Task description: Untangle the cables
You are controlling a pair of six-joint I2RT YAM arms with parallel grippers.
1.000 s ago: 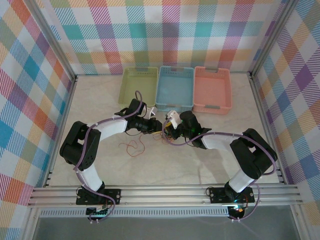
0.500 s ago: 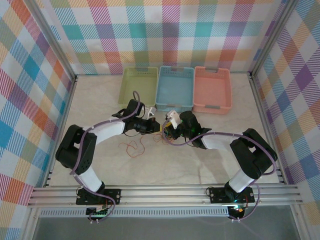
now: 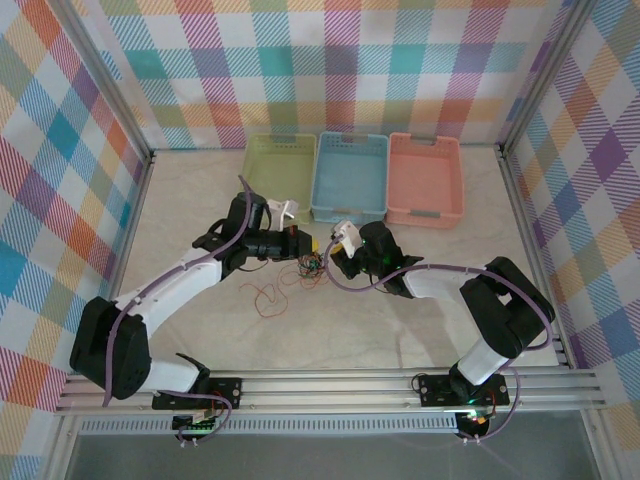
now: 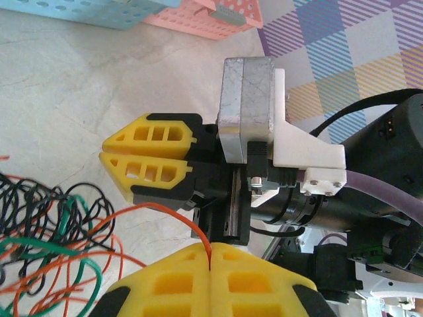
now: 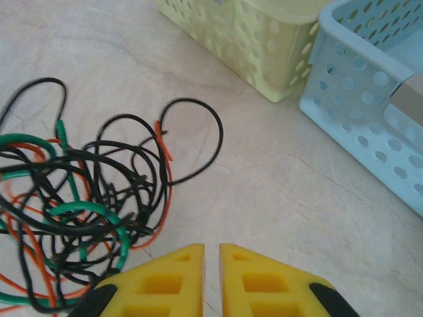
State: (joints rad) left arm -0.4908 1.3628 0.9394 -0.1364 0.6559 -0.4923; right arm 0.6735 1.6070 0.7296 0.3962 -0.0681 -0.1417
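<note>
The cables lie in a tangle point(image 3: 311, 265) of black, orange and green strands between my two grippers, seen close up in the right wrist view point(image 5: 79, 198). A separate red cable point(image 3: 268, 294) curls loose on the table nearer the front. My left gripper point(image 4: 210, 254) is shut on an orange cable point(image 4: 165, 214) that arcs out of the tangle point(image 4: 46, 238). In the top view the left gripper point(image 3: 303, 246) sits just left of the bunch. Just right of the bunch, my right gripper point(image 5: 211, 249) hovers with a narrow gap between its fingers and nothing in it.
Three baskets stand in a row at the back: green point(image 3: 278, 175), blue point(image 3: 350, 178) and pink point(image 3: 425, 180). The green basket point(image 5: 264, 39) and blue basket point(image 5: 370, 99) are close beyond the tangle. The two grippers nearly face each other, the right gripper point(image 4: 102, 150) just ahead of the left.
The left gripper has shut on the orange cable and its arm has lifted it upwards, dragging the tangle a little leftwards. The right arm has stayed in place.
</note>
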